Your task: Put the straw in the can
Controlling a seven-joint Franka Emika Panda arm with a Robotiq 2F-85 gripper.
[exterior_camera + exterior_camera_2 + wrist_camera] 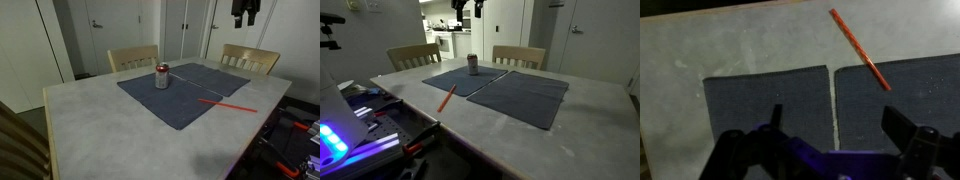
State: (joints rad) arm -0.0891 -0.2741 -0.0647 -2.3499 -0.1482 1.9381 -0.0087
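Tabletop: straw lay flat below the end effector, which hung wide open and empty; can stood upright, likely to take the straw.

Red straw flat across mat edge; can upright, apart.

Metal can glossy; plastic straw smooth; cloth mats matt; table stone-like.

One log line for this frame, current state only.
end effector: open, raised, empty | straw: lying flat, untouched | can: upright on mat
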